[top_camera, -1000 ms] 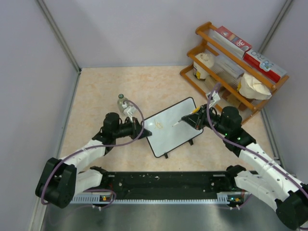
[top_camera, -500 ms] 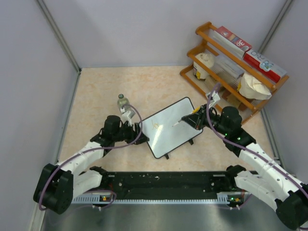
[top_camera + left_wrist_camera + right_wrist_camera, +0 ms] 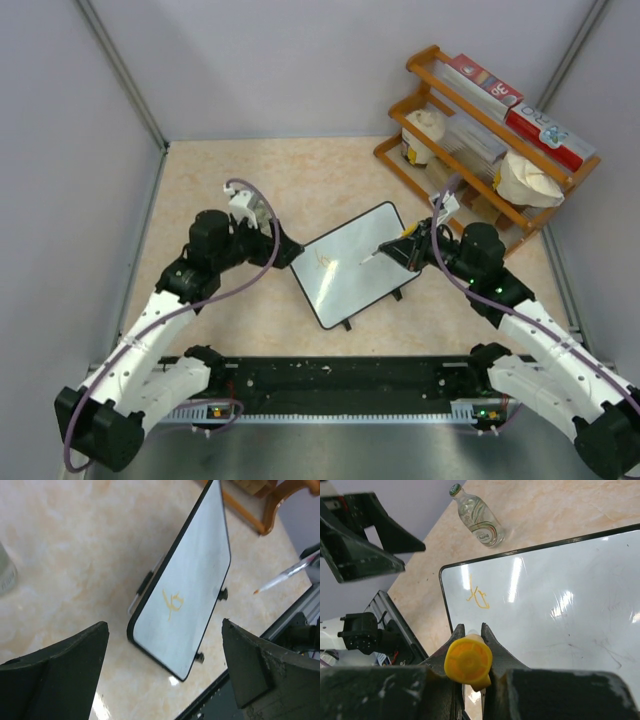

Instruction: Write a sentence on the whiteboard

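left tool has released the whiteboard and drawn back, jaws wide; the board rests on the surface between both arms. right tool pinches the marker: bring your tip down just beside the first orange mark of the sentence, pressing lightly.

The top external camera looked steeply down from above and behind the arm bases, covering the whole tabletop. The left wrist camera looked obliquely, from some way off, between the fingers of the left end effector at the whiteboard. The right wrist camera looked from close range along the marker in the right end effector. All three views shared the whiteboard and the sentence.
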{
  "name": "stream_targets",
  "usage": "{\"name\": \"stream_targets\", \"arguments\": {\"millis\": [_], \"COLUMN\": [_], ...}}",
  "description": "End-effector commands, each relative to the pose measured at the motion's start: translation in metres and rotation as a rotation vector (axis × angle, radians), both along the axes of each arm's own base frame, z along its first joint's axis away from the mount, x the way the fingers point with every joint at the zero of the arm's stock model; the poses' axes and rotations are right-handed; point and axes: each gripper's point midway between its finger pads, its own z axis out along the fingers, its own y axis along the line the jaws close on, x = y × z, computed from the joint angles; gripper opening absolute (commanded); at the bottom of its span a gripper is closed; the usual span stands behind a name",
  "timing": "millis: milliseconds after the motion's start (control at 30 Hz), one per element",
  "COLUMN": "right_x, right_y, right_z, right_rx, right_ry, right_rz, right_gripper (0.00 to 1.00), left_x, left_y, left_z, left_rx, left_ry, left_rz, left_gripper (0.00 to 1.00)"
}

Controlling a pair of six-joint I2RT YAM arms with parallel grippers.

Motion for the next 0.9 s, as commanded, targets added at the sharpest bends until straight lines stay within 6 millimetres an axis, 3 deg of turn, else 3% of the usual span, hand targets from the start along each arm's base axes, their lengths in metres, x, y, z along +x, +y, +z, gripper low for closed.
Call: {"name": "stream_targets", "arguments": {"millis": [0, 33, 67, 100, 167, 233, 267, 300, 367, 400, 467, 500, 567, 600, 733, 833, 867], "right_x": [-0.004, -0.006, -0.008, -0.01, -0.017, -0.022, -0.025, -0.024, -0.029, -0.029, -0.032, -0.032, -0.032, -0.03, -0.029, -0.028, -0.028], "right_y": [-0.007, -0.007, -0.008, -0.008, -0.01, -0.012, -0.014, -0.017, -0.021, -0.024, -0.026, -0.029, -0.034, -0.038, -0.045, -0.048, -0.049], "right_z": [0.017, 0.017, 0.019, 0.02, 0.019, 0.015, 0.016, 0.014, 0.013, 0.013, 0.011, 0.013, 0.011, 0.012, 0.011, 0.01, 0.011], "right_rx": [0.013, 0.01, 0.011, 0.012, 0.005, -0.007, -0.007, -0.015, -0.027, -0.027, -0.032, -0.032, -0.047, -0.047, -0.063, -0.07, -0.072], "right_ry": [-0.06, -0.062, -0.065, -0.068, -0.061, -0.048, -0.05, -0.041, -0.024, -0.023, -0.011, -0.018, -0.01, -0.017, -0.02, -0.021, -0.022], "right_rz": [-0.008, -0.005, -0.002, 0.003, 0.018, 0.022, 0.017, 0.006, -0.001, -0.011, -0.015, -0.03, -0.047, -0.063, -0.083, -0.093, -0.096], "right_gripper": [0.0, 0.0, 0.0, 0.0, 0.0, 0.0, 0.0, 0.0, 0.0, 0.0, 0.0, 0.0, 0.0, 0.0, 0.0, 0.0, 0.0], "left_x": [0.029, 0.038, 0.041, 0.057, 0.062, 0.084, 0.077, 0.094, 0.097, 0.103, 0.101, 0.101, 0.095, 0.092, 0.077, 0.067, 0.063], "left_y": [-0.019, -0.026, -0.033, -0.043, -0.051, -0.065, -0.07, -0.08, -0.088, -0.096, -0.103, -0.109, -0.119, -0.119, -0.126, -0.13, -0.132], "left_z": [0.064, 0.052, 0.056, 0.069, 0.067, 0.076, 0.07, 0.073, 0.078, 0.056, 0.048, 0.031, 0.018, 0.001, -0.025, -0.036, -0.039], "left_rx": [0.023, 0.068, 0.077, 0.095, 0.143, 0.17, 0.171, 0.171, 0.177, 0.175, 0.175, 0.159, 0.164, 0.19, 0.207, 0.193, 0.189], "left_ry": [-0.124, -0.086, -0.08, -0.091, -0.058, -0.053, 0.02, 0.033, 0.061, 0.13, 0.178, 0.23, 0.259, 0.303, 0.38, 0.404, 0.416], "left_rz": [-0.086, -0.125, -0.17, -0.197, -0.272, -0.337, -0.396, -0.429, -0.496, -0.533, -0.589, -0.626, -0.681, -0.698, -0.751, -0.784, -0.795], "left_gripper": [0.96, 0.97, 0.96, 0.98, 0.98, 0.98, 0.98, 0.98, 0.98, 0.98, 0.98, 0.98, 0.98, 0.97, 0.93, 0.82, 0.73]}}
